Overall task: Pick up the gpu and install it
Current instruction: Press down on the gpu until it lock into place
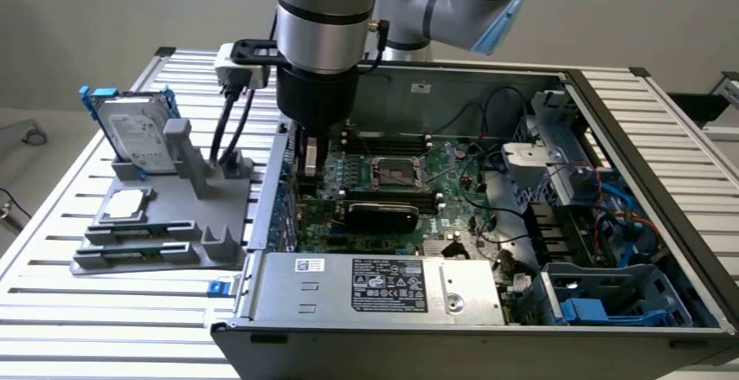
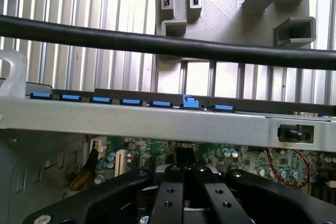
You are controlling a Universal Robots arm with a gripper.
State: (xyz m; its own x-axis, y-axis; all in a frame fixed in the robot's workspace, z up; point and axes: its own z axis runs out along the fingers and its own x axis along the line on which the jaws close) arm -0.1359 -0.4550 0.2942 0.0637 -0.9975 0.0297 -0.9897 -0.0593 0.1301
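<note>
The gpu (image 1: pixel 382 215), a card with a glossy black rounded shroud, lies across the green motherboard (image 1: pixel 462 181) inside the open computer case (image 1: pixel 646 138). My gripper (image 1: pixel 310 185) reaches straight down into the case close to its wall on the exterior view's left, just beside the gpu's end there. In the wrist view the gripper (image 2: pixel 184 179) is shut, its black fingers (image 2: pixel 168 198) pressed together over the motherboard (image 2: pixel 236 158). A small dark part sits at their tips. Whether they touch the gpu I cannot tell.
A grey stand (image 1: pixel 162 233) outside the case holds a silver hard drive in a blue frame (image 1: pixel 133 133) and a square processor chip (image 1: pixel 125 205). The power supply (image 1: pixel 382 285) fills the left half of the case's front in the exterior view. A black cable (image 2: pixel 157 43) crosses the wrist view above the case wall (image 2: pixel 157 121).
</note>
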